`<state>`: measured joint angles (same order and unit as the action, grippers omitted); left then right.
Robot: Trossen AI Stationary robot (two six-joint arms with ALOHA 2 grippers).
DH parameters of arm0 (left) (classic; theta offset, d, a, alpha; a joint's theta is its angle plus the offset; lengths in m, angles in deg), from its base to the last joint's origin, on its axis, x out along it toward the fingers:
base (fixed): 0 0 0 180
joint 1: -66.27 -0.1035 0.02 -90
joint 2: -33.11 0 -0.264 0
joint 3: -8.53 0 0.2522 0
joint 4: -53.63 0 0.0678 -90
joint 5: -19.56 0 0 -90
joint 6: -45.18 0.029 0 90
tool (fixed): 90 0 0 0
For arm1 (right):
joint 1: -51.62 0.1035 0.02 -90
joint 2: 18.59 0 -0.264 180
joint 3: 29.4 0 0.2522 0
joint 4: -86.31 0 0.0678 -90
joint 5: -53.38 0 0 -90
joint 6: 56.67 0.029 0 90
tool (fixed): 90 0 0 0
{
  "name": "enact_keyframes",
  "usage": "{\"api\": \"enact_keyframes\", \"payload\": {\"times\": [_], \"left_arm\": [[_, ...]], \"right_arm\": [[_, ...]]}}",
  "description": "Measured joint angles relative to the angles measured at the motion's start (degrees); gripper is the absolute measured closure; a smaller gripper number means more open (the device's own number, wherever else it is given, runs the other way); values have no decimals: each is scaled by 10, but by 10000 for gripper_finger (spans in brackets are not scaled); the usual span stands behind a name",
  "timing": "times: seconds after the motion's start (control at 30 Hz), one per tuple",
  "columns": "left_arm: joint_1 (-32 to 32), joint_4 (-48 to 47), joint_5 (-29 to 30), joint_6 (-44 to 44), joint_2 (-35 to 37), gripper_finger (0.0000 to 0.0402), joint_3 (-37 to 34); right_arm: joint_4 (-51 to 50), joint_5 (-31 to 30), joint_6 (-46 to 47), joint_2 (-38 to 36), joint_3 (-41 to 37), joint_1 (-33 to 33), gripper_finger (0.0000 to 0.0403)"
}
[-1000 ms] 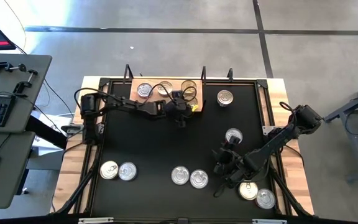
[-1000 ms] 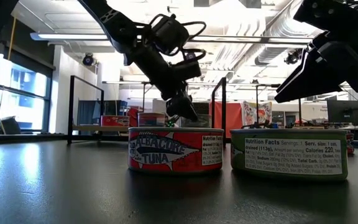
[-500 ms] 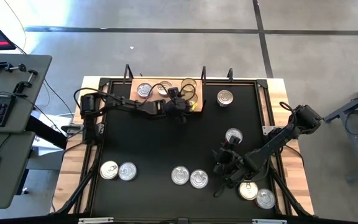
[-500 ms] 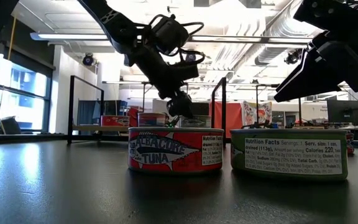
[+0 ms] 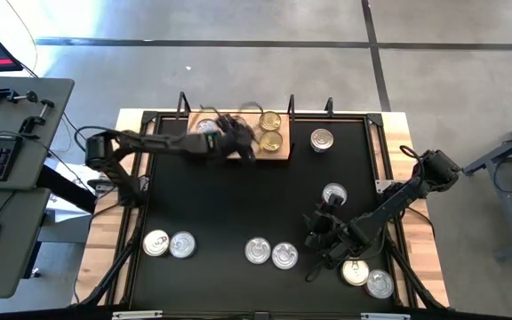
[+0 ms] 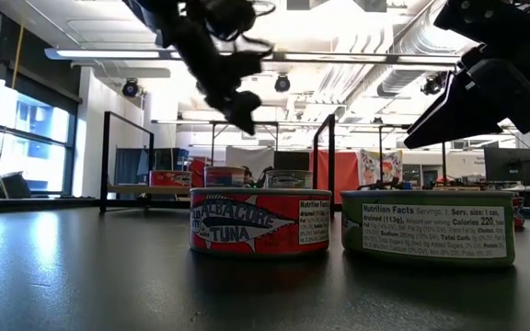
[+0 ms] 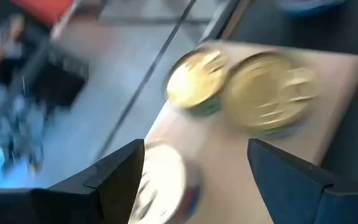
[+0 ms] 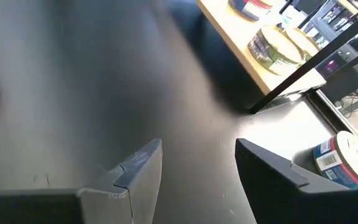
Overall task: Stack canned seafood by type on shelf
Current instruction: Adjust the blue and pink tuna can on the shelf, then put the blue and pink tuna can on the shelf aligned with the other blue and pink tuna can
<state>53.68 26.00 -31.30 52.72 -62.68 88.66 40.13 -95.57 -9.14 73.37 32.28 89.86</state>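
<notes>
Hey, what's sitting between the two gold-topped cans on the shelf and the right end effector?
In the high view, one silver-topped can, otherwise bare black table, between gold-topped cans and right end effector.

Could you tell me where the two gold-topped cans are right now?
In the high view, the gold-topped cans sit one behind the other at the right end of the shelf, at the table's far edge, just right of the left gripper.

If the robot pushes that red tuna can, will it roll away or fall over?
Probably neither. The red tuna can sits flat on its wide base on the black table and is much wider than tall, so it should slide, not tip. Its metal sides look stiff, so a pincer squeeze likely won't dent it.
</notes>
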Motion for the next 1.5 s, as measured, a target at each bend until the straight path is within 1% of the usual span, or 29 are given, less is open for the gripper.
{"api": "enact_keyframes", "payload": {"times": [0.07,0.13,0.2,0.27,0.4,0.5,0.63,0.77,0.87,1.0,1.1,1.2,1.33,1.4,1.5], "left_arm": [[-40,-24,-26,-37,5,131,0],[-84,-38,-80,-56,1,135,0],[-123,-33,-137,-68,-15,140,0],[-154,-27,-167,-84,-33,147,0],[-187,-6,-175,-84,-61,163,0],[-198,14,-174,-73,-73,174,2],[-202,36,-175,-54,-78,185,1],[-199,40,-174,-53,-74,190,0],[-192,30,-155,-41,-67,190,-1],[-169,-5,-114,-27,-40,190,5],[-142,-32,-105,-23,-5,190,13],[-98,-74,-104,-31,41,190,13],[-1,-146,-103,-110,101,190,12],[66,-159,-103,-142,126,190,2],[170,-170,-105,-192,145,190,-18]], "right_arm": [[2,-11,0,0,0,0,208],[3,-18,0,0,0,-1,208],[3,-21,0,0,0,-4,208],[3,-21,0,0,0,-8,208],[3,-21,0,0,0,-19,208],[3,-21,0,0,0,-25,208],[3,-21,0,0,0,-30,208],[5,-20,0,0,0,-30,208],[5,-19,0,0,0,-30,208],[11,-25,3,0,0,-30,208],[22,-39,1,0,0,-30,208],[34,-40,0,0,0,-35,208],[52,-36,0,0,0,-41,208],[56,-35,0,0,0,-43,208],[60,-36,0,2,0,-45,208]]}}
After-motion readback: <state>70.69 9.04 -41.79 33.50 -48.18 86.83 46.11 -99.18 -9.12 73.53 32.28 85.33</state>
